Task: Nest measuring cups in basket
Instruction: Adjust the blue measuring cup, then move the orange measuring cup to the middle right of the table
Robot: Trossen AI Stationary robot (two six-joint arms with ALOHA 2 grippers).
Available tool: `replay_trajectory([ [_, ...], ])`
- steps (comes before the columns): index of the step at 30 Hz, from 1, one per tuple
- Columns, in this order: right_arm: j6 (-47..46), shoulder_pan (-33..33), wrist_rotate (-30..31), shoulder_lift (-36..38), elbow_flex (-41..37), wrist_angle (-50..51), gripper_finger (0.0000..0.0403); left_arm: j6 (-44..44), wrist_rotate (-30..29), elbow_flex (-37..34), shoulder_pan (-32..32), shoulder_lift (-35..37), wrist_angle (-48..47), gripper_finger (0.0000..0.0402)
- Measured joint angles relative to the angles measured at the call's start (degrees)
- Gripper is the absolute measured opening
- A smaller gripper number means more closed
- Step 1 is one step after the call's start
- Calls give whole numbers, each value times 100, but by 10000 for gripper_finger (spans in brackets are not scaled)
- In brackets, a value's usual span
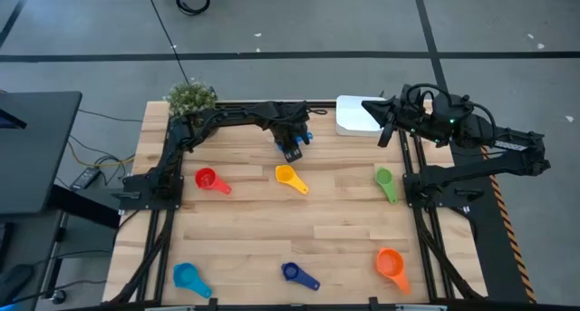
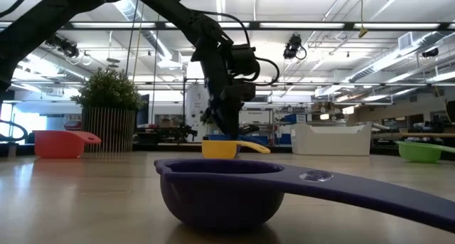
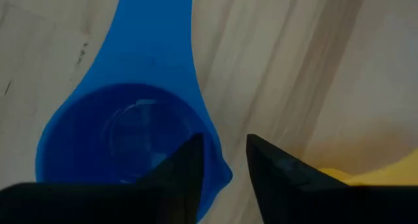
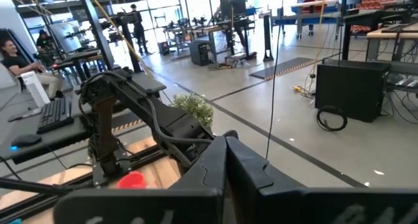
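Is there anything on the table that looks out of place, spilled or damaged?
Nothing is spilled or broken. The cups lie scattered, none in the basket yet: red cup, yellow cup, blue cup, green cup, orange cup, dark blue cup, light blue cup. The left gripper straddles the rim of a blue cup.

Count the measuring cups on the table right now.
7: red left, yellow centre, blue at the left gripper, green right, light blue, dark blue and orange along the near edge.
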State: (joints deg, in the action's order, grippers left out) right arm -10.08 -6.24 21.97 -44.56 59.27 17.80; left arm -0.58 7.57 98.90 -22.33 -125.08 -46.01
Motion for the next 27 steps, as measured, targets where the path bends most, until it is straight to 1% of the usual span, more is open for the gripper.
replay_trajectory([
  [3, 203, 0, -48, 0, 0, 225, 16, 26, 15, 14, 2, 13, -20, 136],
  [6, 210, 0, -58, 17, 12, 525, 16, 179, 15, 16, 4, 56, -100, 137],
  [9, 52, 19, -69, 7, 270, 1304, 16, 281, 11, 21, -4, 131, -149, 135],
  [13, -195, 97, -133, -101, 825, 2558, 16, 299, 7, 21, -4, 374, -150, 135],
  [15, -299, 155, -408, -182, 1112, 3138, 16, 302, 6, 21, -2, 556, -149, 135],
  [22, -627, 416, -1749, -720, 1876, 5047, 12, 691, 83, 21, 39, 1431, -195, 135],
  [27, -844, 745, -2895, -1163, 2059, 6317, 4, 1057, 88, 21, 182, 2242, -145, 135],
])
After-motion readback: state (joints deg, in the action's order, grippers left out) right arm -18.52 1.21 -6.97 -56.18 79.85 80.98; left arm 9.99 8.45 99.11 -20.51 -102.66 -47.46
